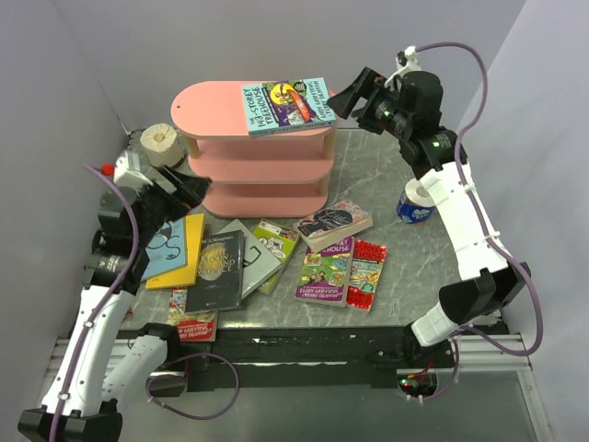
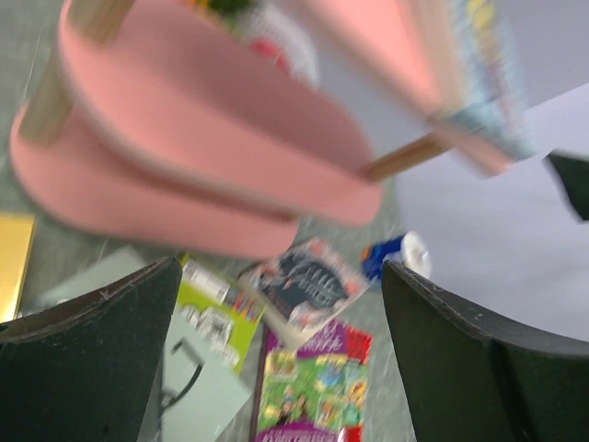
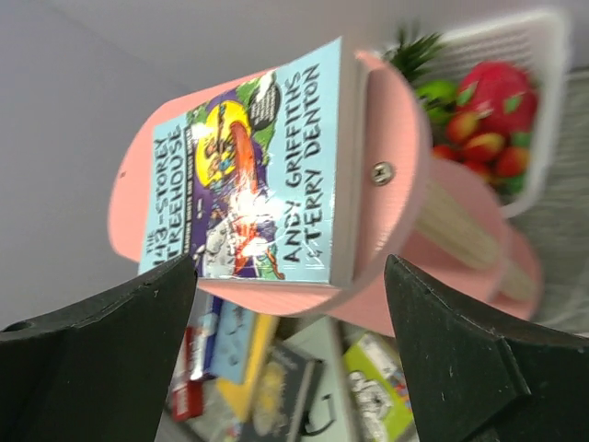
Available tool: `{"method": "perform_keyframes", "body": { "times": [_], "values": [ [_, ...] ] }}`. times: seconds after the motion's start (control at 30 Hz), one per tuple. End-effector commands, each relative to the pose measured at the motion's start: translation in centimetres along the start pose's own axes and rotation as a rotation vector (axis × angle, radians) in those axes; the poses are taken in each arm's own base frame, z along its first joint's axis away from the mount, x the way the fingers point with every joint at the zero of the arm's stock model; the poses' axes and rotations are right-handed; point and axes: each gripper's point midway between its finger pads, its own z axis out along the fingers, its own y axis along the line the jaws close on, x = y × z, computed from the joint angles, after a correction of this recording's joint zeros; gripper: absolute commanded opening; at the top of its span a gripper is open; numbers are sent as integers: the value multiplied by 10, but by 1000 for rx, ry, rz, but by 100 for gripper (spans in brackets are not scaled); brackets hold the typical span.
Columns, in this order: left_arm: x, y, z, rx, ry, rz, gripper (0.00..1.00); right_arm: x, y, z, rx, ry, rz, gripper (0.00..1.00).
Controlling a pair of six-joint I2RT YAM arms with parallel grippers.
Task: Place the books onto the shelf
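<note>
Book point(image 1: 287, 105): I see it flat on shelf point(image 1: 210, 103) top.
Right gripper point(image 1: 343, 96): wide, beside it.
Left gripper point(image 1: 189, 191): wide, empty.

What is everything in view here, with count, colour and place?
Shelf: one, pink, back of table.
Book on shelf: one, light blue, flat on top board's right end.
Books on table: about nine, mixed colours, before the shelf, some overlapping.
Paper roll: one, beige, left of shelf.
Blue-white roll: one, right of shelf.
Fruit basket: one, white, beyond shelf from right wrist.
Left gripper: one, black, open, empty, near shelf's left foot.
Right gripper: one, black, open, empty, facing the shelved book.
</note>
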Motion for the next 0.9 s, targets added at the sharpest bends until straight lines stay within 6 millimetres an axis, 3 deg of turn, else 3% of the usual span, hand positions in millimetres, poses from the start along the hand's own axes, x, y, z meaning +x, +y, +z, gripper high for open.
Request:
{"method": "perform_keyframes", "body": {
  "times": [0.0,0.07,0.1,0.17,0.23,0.4,0.63,0.87],
  "values": [
    [-63,-54,-7,107,-168,53,96,-37,3,-37,84,-120,-157,83],
    [-62,-57,-3,113,-141,36,96,-43,8,-34,57,-135,-166,71],
    [-59,-57,-3,118,-128,30,96,-40,3,-24,59,-117,-155,58],
    [-53,-57,-5,138,-120,21,96,-41,13,-17,14,-93,-147,51],
    [-37,-39,-2,105,-100,20,96,-28,4,3,18,-25,-127,50],
    [-15,-6,-9,16,-79,37,96,-16,-3,18,10,11,-101,54],
    [-1,6,-9,-1,-51,36,96,4,-10,32,-14,64,-81,62],
    [7,10,-5,6,-29,19,96,14,1,32,-38,73,-88,52]
  ]
}}
